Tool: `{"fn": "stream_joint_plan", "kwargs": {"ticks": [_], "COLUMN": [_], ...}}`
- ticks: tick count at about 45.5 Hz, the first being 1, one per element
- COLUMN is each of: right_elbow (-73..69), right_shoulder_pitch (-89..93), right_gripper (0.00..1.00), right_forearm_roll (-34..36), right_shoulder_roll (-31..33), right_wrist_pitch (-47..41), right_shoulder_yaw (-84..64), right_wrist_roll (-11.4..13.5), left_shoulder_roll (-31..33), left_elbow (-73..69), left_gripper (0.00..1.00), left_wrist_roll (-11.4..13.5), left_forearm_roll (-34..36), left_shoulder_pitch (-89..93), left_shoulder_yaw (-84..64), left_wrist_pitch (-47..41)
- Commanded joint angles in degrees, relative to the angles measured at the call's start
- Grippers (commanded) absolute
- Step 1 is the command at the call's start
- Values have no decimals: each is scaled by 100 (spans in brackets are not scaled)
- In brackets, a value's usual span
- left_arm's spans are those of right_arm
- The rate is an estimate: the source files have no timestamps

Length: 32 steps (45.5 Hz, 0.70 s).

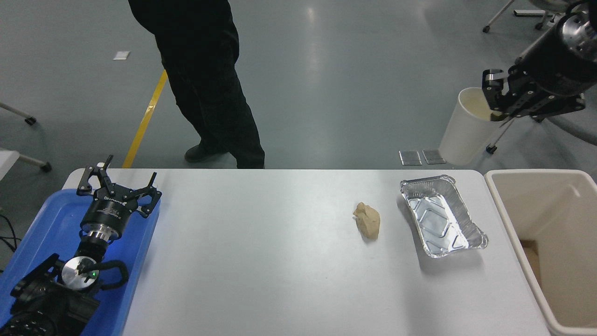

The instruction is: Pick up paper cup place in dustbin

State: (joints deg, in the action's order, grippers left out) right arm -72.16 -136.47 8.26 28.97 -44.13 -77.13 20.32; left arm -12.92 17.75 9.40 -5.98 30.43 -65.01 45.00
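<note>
A crumpled tan paper wad (367,220) is seen on the white table (261,261), a foil tray (441,221) at its three o'clock. A blue tray (51,224) is placed at nine o'clock; a person (205,79) is seen at twelve.

A glossy grey-green concrete floor (326,70) fills the upper frame, catching pale light reflections. A yellow painted floor stripe (145,121) slants at upper left. The white rectangular tabletop (280,261) spans the lower frame; castor-wheeled chair legs (28,119) show at left edge.
</note>
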Motion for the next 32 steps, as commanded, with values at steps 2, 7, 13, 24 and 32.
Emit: {"fn": "stream_joint_plan", "kwargs": {"ticks": [2, 7, 13, 24, 32], "right_elbow": [772, 1387, 1871, 2583, 3435], "right_shoulder_pitch": [849, 1543, 2422, 4706, 6342], "right_gripper": [0, 0, 0, 0, 0], "right_forearm_roll": [-62, -62, -62, -149, -633], "right_shoulder_roll": [943, 1496, 2068, 2500, 2193], "right_wrist_pitch": [273, 413, 931, 2522, 3155], "right_shoulder_yaw": [-716, -593, -128, 1199, 2034], "right_wrist_roll": [-2, -11, -19, -90, -634], "left_shoulder_roll": [0, 0, 0, 0, 0], "left_elbow": [1, 1, -8, 1, -8], "left_gripper": [99, 99, 99, 99, 99], "left_wrist_roll": [0, 0, 0, 9, 0], "left_forearm_roll": [1, 1, 1, 1, 1], "left_shoulder_pitch": [-2, -2, -2, -2, -2], "left_shoulder_yaw": [-3, -3, -3, -3, -3], "left_wrist_pitch": [0, 0, 0, 0, 0]}}
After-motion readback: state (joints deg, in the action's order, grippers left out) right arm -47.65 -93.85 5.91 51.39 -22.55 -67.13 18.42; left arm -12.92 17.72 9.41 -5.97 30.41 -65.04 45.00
